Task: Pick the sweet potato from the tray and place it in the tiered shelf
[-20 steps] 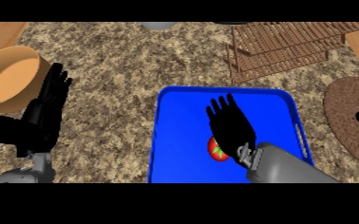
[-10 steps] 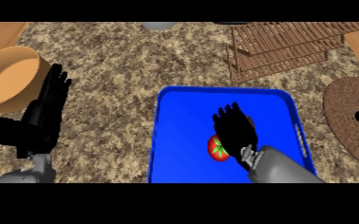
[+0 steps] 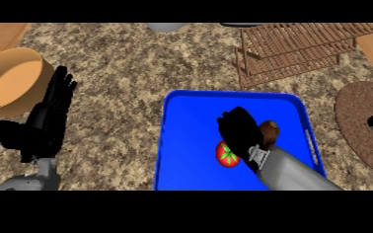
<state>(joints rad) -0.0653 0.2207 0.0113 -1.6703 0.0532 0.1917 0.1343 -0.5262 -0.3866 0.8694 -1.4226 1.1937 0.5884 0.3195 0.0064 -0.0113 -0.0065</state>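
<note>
The brown sweet potato lies on the blue tray, with only its right part showing. My right hand is on top of it, fingers curled down round it, hiding the rest. A red tomato with a green stalk sits on the tray just left of my wrist. The wooden tiered shelf stands at the back right, beyond the tray. At the left edge my left hand rests open, fingers up.
An orange-brown bowl stands at the far left beside my left hand. A dark brown round plate lies at the right edge next to the tray. A grey object shows at the counter's back edge.
My right hand has moved slightly right and toward me, and its straight fingers have curled down over the sweet potato, which now peeks out at its right. The left hand has not moved.
</note>
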